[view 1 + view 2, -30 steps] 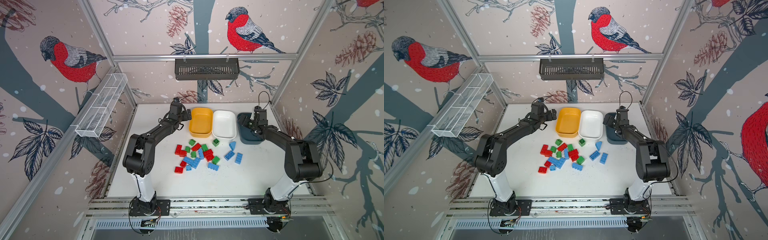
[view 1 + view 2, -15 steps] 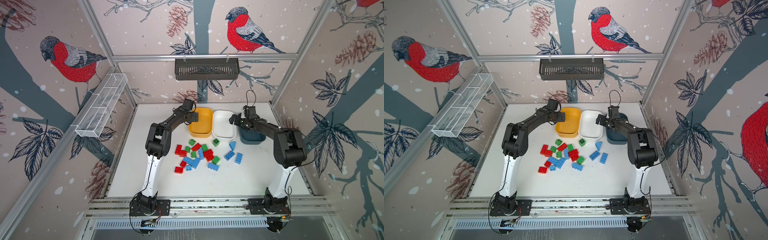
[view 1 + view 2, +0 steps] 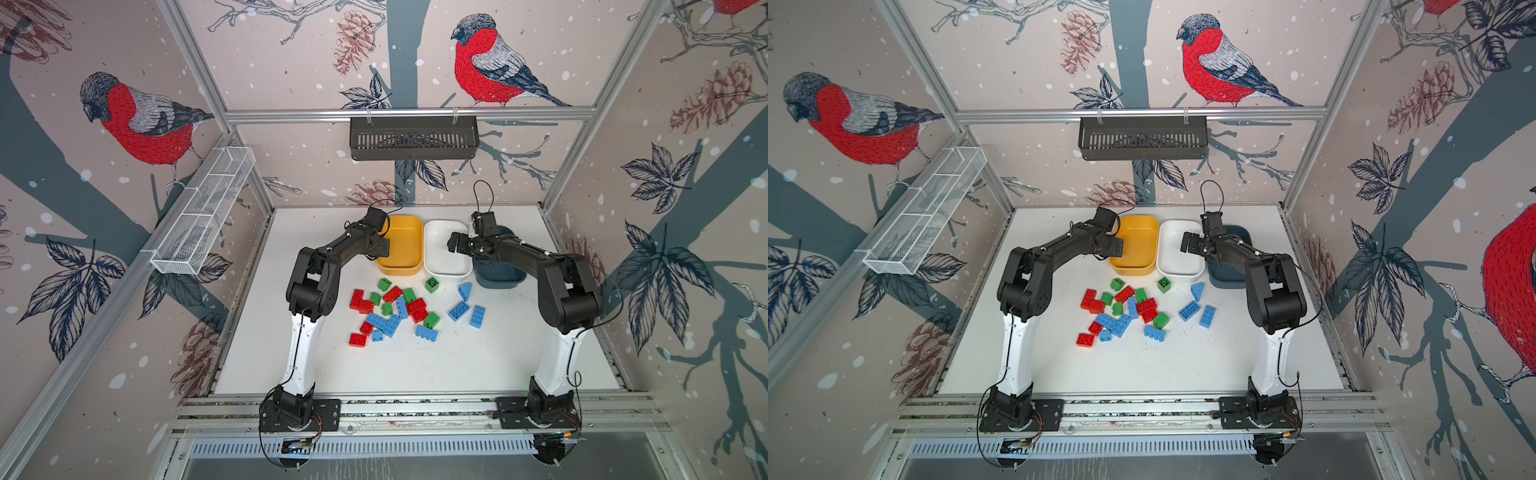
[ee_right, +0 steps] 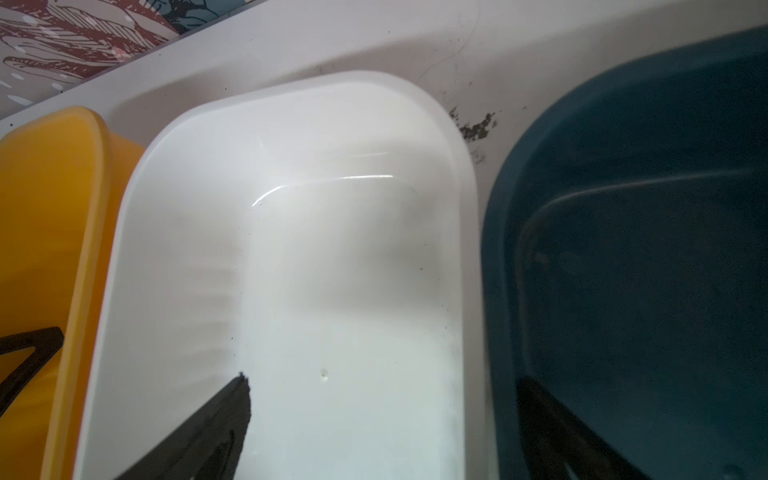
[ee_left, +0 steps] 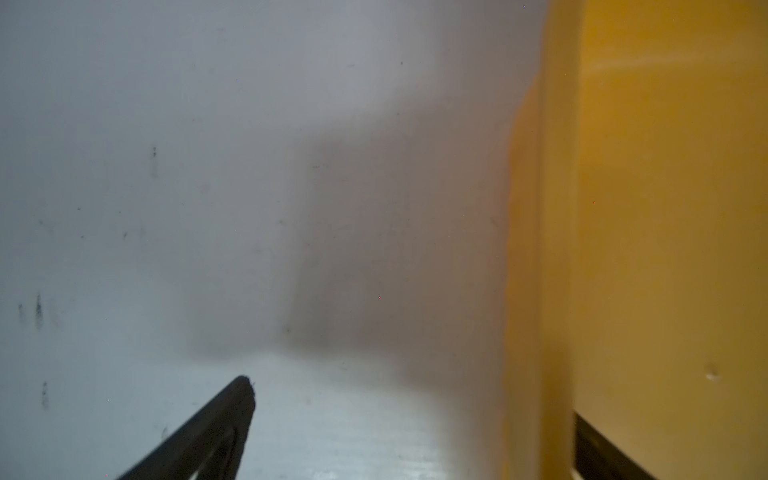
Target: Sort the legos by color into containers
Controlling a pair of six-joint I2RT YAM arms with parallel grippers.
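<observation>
Several red, green and light blue legos lie loose on the white table in front of three containers: a yellow-orange tub, a white tub and a dark teal tub. My left gripper is open, straddling the yellow tub's left rim with nothing between its fingers. My right gripper is open over the rim between the white and teal tubs, holding nothing. No brick shows inside the tubs.
A black slotted basket hangs on the back rail. A long white wire-mesh basket hangs on the left wall. Both arms arch over the table's sides. Dark crumbs lie behind the tubs.
Both arms have come down and swung inward. The left gripper moved right to the yellow tub's rim; the right gripper moved left from the teal tub toward the white one. Both stayed open.
</observation>
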